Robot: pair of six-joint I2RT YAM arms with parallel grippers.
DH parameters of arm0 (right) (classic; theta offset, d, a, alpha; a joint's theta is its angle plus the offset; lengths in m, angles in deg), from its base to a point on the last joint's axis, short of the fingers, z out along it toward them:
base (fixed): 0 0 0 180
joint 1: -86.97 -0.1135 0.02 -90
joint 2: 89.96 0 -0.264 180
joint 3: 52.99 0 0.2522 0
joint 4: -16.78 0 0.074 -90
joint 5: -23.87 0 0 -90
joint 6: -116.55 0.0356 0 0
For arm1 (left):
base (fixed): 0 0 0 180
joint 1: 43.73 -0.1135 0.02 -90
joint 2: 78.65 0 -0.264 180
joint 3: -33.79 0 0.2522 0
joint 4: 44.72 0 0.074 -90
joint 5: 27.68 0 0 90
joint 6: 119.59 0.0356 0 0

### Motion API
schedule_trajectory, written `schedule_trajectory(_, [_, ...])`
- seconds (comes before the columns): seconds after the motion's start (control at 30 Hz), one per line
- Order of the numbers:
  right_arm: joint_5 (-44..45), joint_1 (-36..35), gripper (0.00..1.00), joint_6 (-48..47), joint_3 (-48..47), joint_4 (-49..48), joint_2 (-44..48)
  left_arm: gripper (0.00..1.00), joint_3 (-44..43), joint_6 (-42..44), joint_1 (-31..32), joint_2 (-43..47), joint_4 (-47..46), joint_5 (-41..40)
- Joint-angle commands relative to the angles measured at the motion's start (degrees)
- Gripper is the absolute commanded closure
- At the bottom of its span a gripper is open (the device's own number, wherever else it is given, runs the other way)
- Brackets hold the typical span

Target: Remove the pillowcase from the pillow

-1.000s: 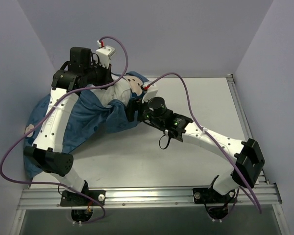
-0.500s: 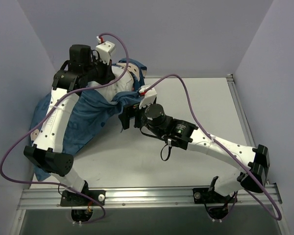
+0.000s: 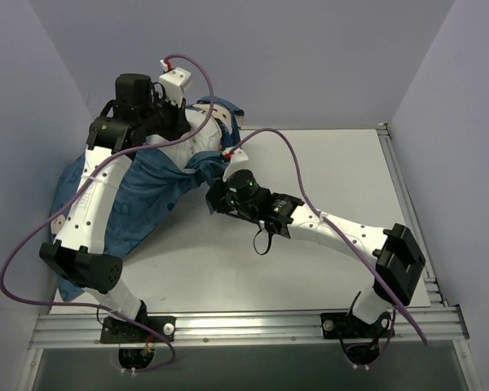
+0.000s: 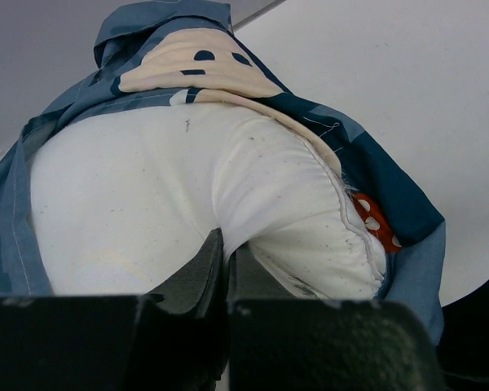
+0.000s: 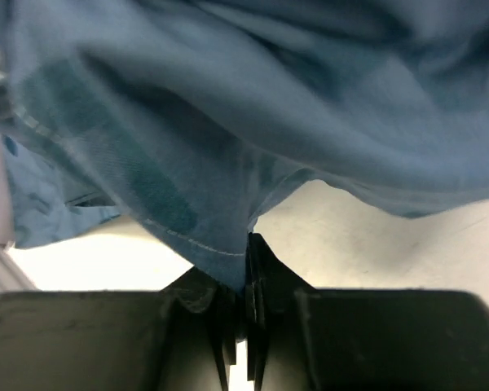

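The blue pillowcase [image 3: 143,195] lies bunched at the table's far left, under my left arm. The white pillow [image 3: 197,140] pokes out of its open end. My left gripper [image 3: 189,124] is shut on a pinch of the pillow [image 4: 147,187], held up off the table. In the left wrist view the pillowcase [image 4: 395,199] is peeled back round the pillow, showing a cream cartoon face and a red dotted patch. My right gripper [image 3: 215,192] is shut on the pillowcase's stitched hem [image 5: 197,241]. Blue fabric [image 5: 293,90] drapes above its jaws, over the table.
Purple walls [image 3: 269,57] close in the back and both sides. A metal rail [image 3: 253,326] runs along the near edge. Purple cables [image 3: 287,138] loop over both arms. Bare white tabletop [image 3: 334,171] stretches to the right of the pillow.
My right gripper was open beside the pillowcase edge and has shut on the hem. My left gripper lifted the pillow a little toward the back wall, then held still.
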Motion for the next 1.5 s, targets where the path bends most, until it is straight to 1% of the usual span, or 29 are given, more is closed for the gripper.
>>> schedule_trajectory(0.0, [-1.01,2.45,1.0,5.03,2.71,-4.03,3.34,0.98,-5.25,-0.89,-0.78,1.58,-7.84,-1.22])
schedule_trajectory(0.2, [-5.92,9.13,1.0,11.62,16.15,-9.13,7.73,0.98,-10.88,-3.09,-6.14,-0.01,-7.49,0.62])
schedule_trajectory(0.23, [-6.28,11.75,1.0,12.15,17.74,-9.83,8.35,0.98,-12.19,-3.09,-6.93,-0.01,-7.4,0.8])
schedule_trajectory(0.3, [-7.15,14.4,1.0,12.86,22.74,-10.88,9.76,0.98,-12.9,-2.91,-8.95,0.08,-7.4,0.97])
schedule_trajectory(0.33, [-8.64,17.11,1.0,12.95,24.24,-11.32,10.03,0.98,-13.26,-2.91,-9.65,-0.01,-7.4,1.06])
schedule_trajectory(0.37, [-10.39,18.36,1.0,13.03,26.87,-11.5,10.03,0.98,-13.87,-3.18,-11.05,-0.01,-7.4,1.41])
schedule_trajectory(0.47, [-15.14,21.53,1.0,15.49,30.22,-14.4,8.36,0.98,-15.18,-3.53,-12.47,-0.36,-7.57,1.5])
schedule_trajectory(0.5, [-18.38,22.41,1.0,16.36,31.97,-15.19,7.05,0.98,-15.71,-3.53,-13.34,-0.62,-7.49,1.5])
schedule_trajectory(0.53, [-19.71,23.2,1.0,18.03,33.03,-17.46,6.52,0.98,-16.24,-3.62,-13.78,-0.71,-7.57,1.59])
schedule_trajectory(0.63, [-23.85,29.25,1.0,21.37,38.22,-23.08,5.99,0.98,-17.13,-3.88,-16.07,-0.97,-7.4,2.55])
schedule_trajectory(0.67, [-25.25,32.32,1.0,21.21,38.93,-23.37,5.81,0.98,-16.78,-4.23,-16.16,-0.8,-7.48,3.17])
schedule_trajectory(0.7, [-25.96,33.74,1.0,20.51,39.19,-23.28,5.38,0.98,-16.51,-4.32,-18.51,-0.71,-7.57,3.61])
schedule_trajectory(0.8, [-28.51,38.65,1.0,17.79,39.55,-22.4,1.88,0.98,-15.37,-4.5,-19.94,0.17,-8.01,4.75])
schedule_trajectory(0.87, [-30.1,39.55,1.0,14.9,38.76,-21.18,-0.16,0.98,-14.76,-5.28,-21.43,0.95,-8.71,5.54])
schedule_trajectory(0.93, [-29.75,37.63,1.0,13.57,36.84,-18.72,-1.57,0.98,-14.4,-6.16,-22.05,1.31,-8.72,6.42])
schedule_trajectory(0.97, [-29.57,36.49,1.0,12.17,35.78,-17.75,-1.83,0.98,-14.31,-6.95,-22.05,1.75,-8.63,8.6])
schedule_trajectory(1.0, [-29.57,35.43,1.0,11.11,34.46,-14.7,-2.62,0.98,-14.31,-8.96,-22.05,1.93,-8.71,10.36])
schedule_trajectory(1.03, [-29.57,32.99,1.0,9.97,32.88,-12.84,-3.24,0.98,-13.97,-10.11,-21.88,2.19,-8.8,12.73])
schedule_trajectory(1.07, [-30.09,31.74,1.0,8.48,29.56,-11.43,-3.68,0.98,-11.96,-11.77,-20.13,3.06,-8.8,16.84])
schedule_trajectory(1.1, [-30.8,30.69,1.0,5.68,28.14,-9.15,-3.86,0.98,-10.29,-11.27,-17.85,3.77,-8.02,17.67])
schedule_trajectory(1.13, [-31.85,29.81,0.98,4.52,26.99,-8.26,-3.51,0.98,-8.36,-9.52,-14.18,4.47,-6.62,17.24])
schedule_trajectory(1.17, [-33.6,29.8,0.86,3.9,25.41,-7.38,-2.81,0.98,-2.77,-4.72,-7.7,6.3,-4.69,15.06])
schedule_trajectory(1.2, [-33.96,30.06,0.68,2.41,24.88,-5.63,-0.19,0.98,0.77,-2.76,-4.68,7.37,-4.41,14.52])
schedule_trajectory(1.23, [-34.31,30.93,0.6,1.44,24.17,-4.31,1.4,0.98,4.37,-1.09,-2.21,9.38,-4.32,14.34])
schedule_trajectory(1.27, [-34.58,31.38,0.48,0.56,22.08,-2.91,4.2,0.98,10.24,0.93,0.94,9.92,-4.23,14.51])
schedule_trajectory(1.3, [-34.76,31.55,0.44,-0.75,20.58,1.2,5.36,0.98,12.38,1.74,1.93,10.27,-3.88,16.16])
schedule_trajectory(1.37, [-34.76,31.64,0.4,-5.06,16.98,5.79,7.56,0.98,16.95,4.36,3.87,10.98,-2.83,17.14])
schedule_trajectory(1.4, [-35.28,31.73,0.39,-6.38,12.87,10.68,7.83,0.98,17.85,5.51,5.62,11.07,-2.48,17.49])
schedule_trajectory(1.47, [-34.76,31.73,0.37,-9.98,8.46,15.54,7.92,0.98,19.08,9.02,7.21,11.24,-0.12,18.55])
